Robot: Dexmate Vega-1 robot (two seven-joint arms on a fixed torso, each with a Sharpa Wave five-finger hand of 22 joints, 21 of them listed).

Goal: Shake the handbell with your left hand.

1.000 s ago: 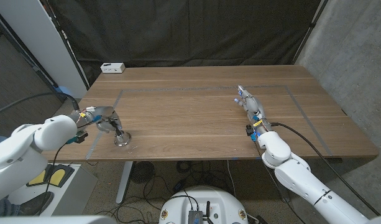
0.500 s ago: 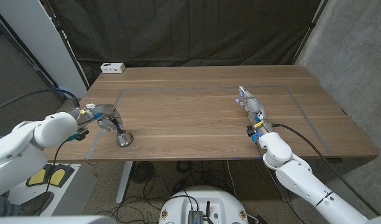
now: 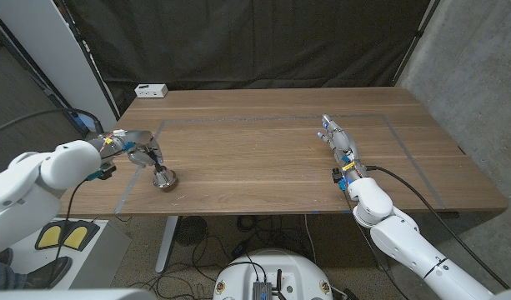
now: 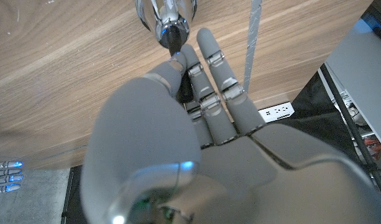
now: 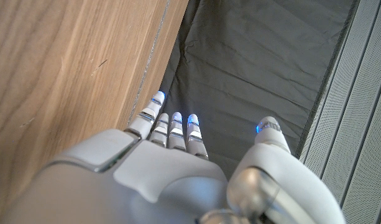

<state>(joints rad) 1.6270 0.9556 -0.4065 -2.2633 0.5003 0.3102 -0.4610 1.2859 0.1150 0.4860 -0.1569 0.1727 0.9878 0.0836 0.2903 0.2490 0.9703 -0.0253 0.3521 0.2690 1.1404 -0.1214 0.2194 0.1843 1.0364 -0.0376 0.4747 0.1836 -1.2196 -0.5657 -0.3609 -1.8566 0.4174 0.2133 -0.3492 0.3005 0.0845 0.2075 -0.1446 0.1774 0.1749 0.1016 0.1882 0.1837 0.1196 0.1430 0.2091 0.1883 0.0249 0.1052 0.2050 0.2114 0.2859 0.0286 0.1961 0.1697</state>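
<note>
Near surface edge: left hand grasping bell by its handle, grip narrow, risk of slipping out when shaken; right hand released, idle.

The head view looks down from high behind the counter, taking in its whole top, with both arms entering from the bottom corners and a dark curtain behind. The left wrist view sits very close behind the left hand, turned upside down, facing the handbell and the wood. The right wrist view, equally close, looks along the right hand toward the curtain. All three share the wooden top.
</note>
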